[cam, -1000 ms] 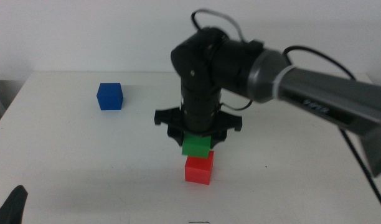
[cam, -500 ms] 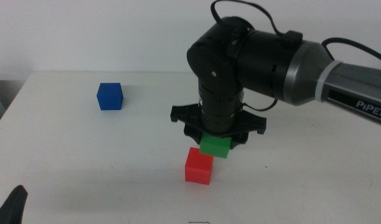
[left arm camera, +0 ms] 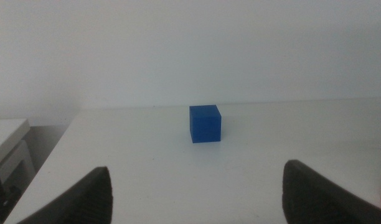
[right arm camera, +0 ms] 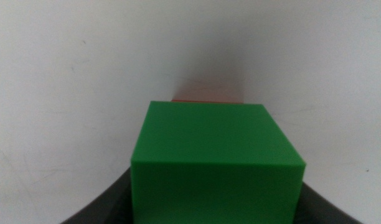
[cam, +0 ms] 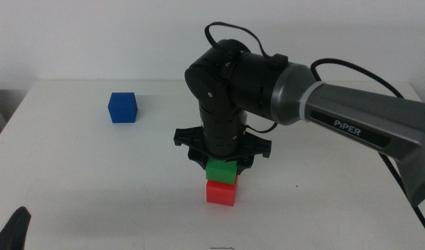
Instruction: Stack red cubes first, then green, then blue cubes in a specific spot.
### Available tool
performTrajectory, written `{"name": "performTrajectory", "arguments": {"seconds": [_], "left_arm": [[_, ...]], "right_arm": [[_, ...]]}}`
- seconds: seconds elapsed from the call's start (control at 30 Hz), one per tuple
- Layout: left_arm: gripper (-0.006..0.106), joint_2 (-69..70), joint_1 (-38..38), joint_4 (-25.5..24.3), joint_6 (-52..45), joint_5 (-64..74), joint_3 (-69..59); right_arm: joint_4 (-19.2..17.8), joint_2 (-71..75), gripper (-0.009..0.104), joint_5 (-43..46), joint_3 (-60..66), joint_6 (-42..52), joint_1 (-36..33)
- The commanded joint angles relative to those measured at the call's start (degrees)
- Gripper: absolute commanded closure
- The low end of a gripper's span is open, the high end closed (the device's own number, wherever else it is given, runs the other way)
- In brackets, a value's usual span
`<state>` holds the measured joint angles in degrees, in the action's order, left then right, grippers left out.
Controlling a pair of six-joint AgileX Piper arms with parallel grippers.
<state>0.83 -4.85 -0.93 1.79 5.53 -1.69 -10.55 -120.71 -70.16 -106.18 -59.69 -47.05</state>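
The right gripper (cam: 221, 165) reaches down near the table's middle, its jaws clamped on the green cube (cam: 221, 170), which sits on or just above the red cube (cam: 221, 192). To finish well, square the green cube over the red before letting go. The left gripper (left arm camera: 197, 199) waits open at the near edge, facing the blue cube (cam: 122, 107) far left.

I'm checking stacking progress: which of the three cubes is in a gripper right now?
The green cube, held by the right gripper on top of the red cube. The blue cube sits alone, untouched.
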Motion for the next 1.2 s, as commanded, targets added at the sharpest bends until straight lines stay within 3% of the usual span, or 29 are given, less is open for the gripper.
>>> {"name": "performTrajectory", "arguments": {"seconds": [0.0, 0.4, 0.43, 0.57, 0.97, 1.17], "left_arm": [[0.007, 1.1, -0.3, 0.6, 0.4, -4.4, 0.2], [0.007, 1.1, -0.3, 0.6, 0.4, -4.4, 0.2], [0.007, 1.1, -0.3, 0.6, 0.4, -4.4, 0.2], [0.007, 1.1, -0.3, 0.6, 0.4, -4.4, 0.2], [0.007, 1.1, -0.3, 0.6, 0.4, -4.4, 0.2], [0.007, 1.1, -0.3, 0.6, 0.4, -4.4, 0.2]], "right_arm": [[-1.5, 3.2, 0.091, -4.1, -2.0, 0.5, -0.1], [-1.1, 1.5, 0.090, -4.1, -2.0, 1.4, -0.1], [-0.7, 1.5, 0.039, -4.2, -2.0, 1.4, -0.1], [-0.7, 1.5, 0.026, -4.3, -2.0, 1.4, -0.1], [-1.5, 15.1, 0.023, -4.4, -1.0, 10.3, -3.9], [-2.3, 28.7, 0.023, -4.3, 9.7, 17.8, -3.6]]}}
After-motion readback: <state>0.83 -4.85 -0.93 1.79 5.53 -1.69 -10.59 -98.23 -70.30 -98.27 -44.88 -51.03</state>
